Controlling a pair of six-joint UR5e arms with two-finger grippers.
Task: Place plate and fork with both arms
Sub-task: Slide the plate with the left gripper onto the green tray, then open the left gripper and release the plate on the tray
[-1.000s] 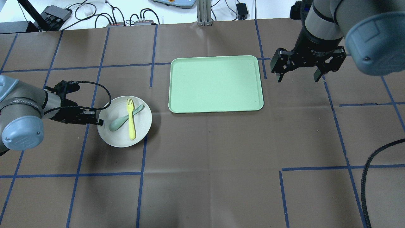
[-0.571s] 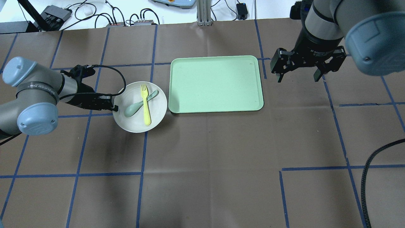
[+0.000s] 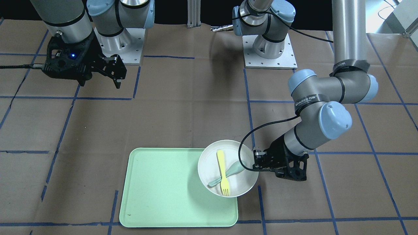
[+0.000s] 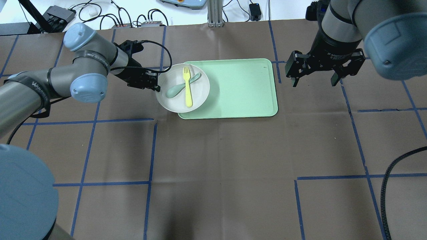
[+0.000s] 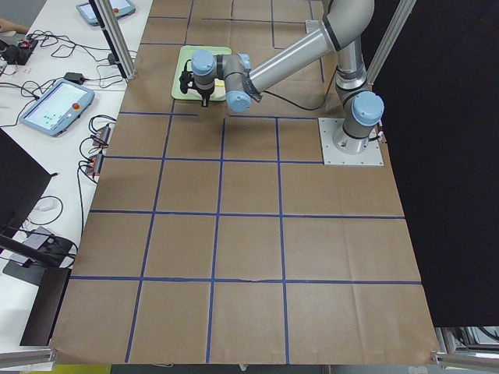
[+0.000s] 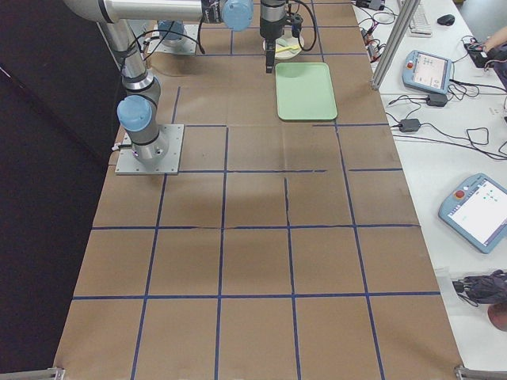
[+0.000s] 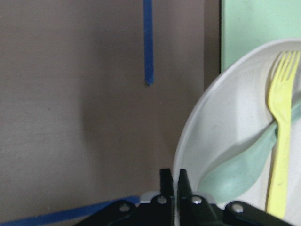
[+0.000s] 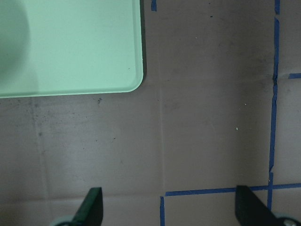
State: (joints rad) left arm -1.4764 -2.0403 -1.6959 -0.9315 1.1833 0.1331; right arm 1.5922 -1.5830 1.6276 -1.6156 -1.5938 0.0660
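Brown tabletop (image 4: 213, 160) carries the tray (image 4: 240, 90), whose left edge the plate (image 4: 200, 93) overhangs, rim pinched in the left arm (image 4: 86, 71)'s jaws; carry it level so the fork (image 4: 187, 88) stays aboard, the right arm (image 4: 337, 30)'s jaws hanging wide open

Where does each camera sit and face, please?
Front-facing: across table, facing robot; left arm, right arm.
Overhead: behind robot, looking down; both arms.
Exterior left: table's end; left arm nearest.
Exterior right: opposite end; right arm nearest.
Left wrist: left hand clamps the plate.
Right wrist: open right hand above table.
Overhead, front-facing share plate, fork, tray.
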